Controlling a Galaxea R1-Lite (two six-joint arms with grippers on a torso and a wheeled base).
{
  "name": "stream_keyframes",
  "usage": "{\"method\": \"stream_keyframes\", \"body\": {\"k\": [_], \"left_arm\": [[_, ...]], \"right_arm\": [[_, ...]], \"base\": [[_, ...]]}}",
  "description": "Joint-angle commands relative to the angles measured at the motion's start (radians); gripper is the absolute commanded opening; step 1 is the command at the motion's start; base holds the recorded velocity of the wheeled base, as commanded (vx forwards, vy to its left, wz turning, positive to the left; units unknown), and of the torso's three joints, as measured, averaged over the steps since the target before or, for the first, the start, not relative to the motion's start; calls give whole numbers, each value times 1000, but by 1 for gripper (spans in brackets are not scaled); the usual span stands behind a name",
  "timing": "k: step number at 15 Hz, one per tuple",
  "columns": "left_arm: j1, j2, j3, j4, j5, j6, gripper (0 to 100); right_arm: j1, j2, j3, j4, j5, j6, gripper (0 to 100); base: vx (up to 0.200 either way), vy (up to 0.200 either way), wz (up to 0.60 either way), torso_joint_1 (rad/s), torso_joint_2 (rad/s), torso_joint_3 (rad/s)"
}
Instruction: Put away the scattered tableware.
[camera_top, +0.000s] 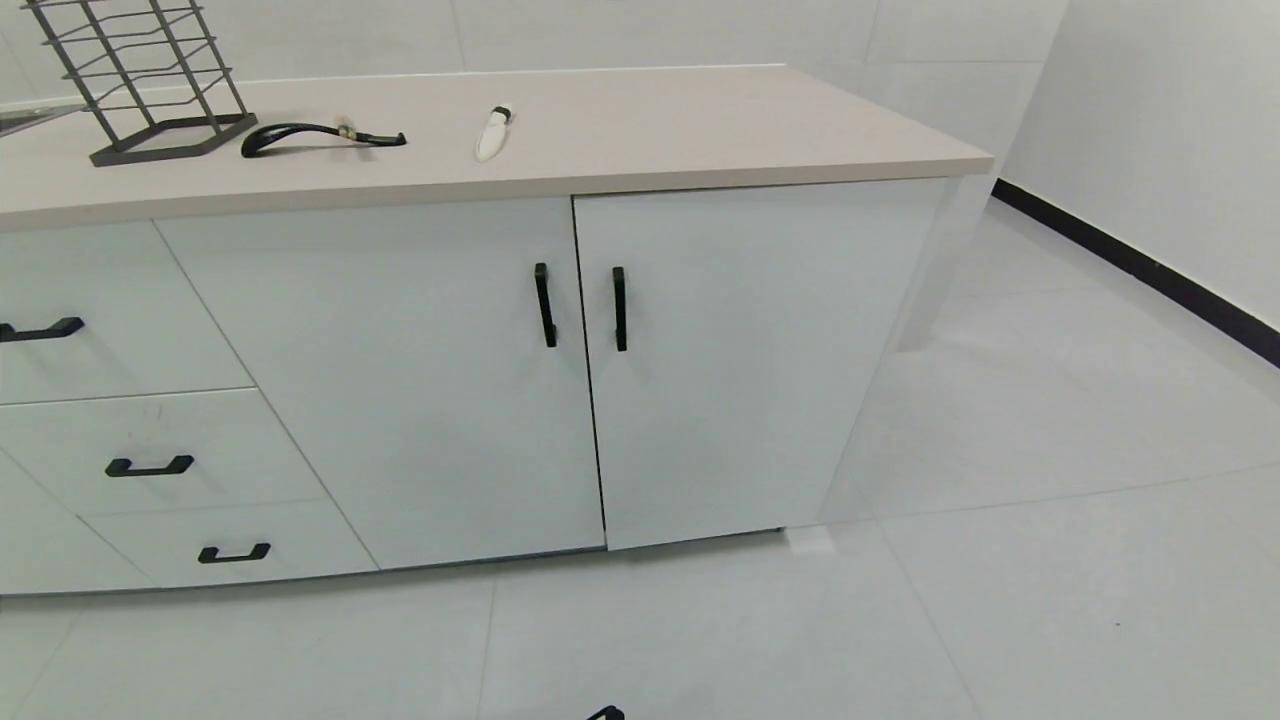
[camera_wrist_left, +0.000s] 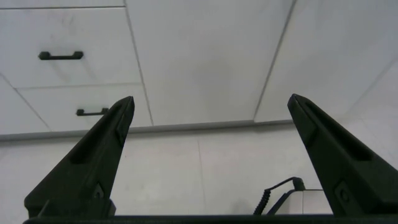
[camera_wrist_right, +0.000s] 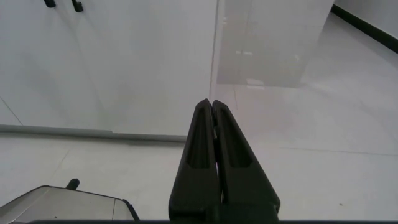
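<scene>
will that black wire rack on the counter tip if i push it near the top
Likely light and stiff: the tall black wire rack is open thin wire. It rises high over a small flat base, so a high push may tip it.

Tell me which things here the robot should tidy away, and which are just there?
For the job: black utensil, white utensil, both lying on the countertop.
Just there: wire rack, cabinet doors, drawers.

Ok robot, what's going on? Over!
Left gripper open, right gripper shut, both empty. Black utensil and white utensil on countertop, near wire rack. Cabinet doors closed.
</scene>
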Motion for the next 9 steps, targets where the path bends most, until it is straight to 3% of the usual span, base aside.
{"method": "stream_keyframes", "body": {"k": [1,4,7,9], "left_arm": [[0,0,0,0,0,0,100],[0,0,0,-2,0,0,100],[0,0,2,-2,0,7,100],[0,0,2,-2,0,7,100]], "right_arm": [[0,3,0,-1,0,0,0],[1,3,0,-1,0,0,0],[0,3,0,-1,-1,-3,0],[0,3,0,1,-1,-6,0]], "base": [[200,200,0,2,2,-7],[200,200,0,-4,1,7],[0,200,0,4,1,2],[0,0,0,0,0,0]]}}
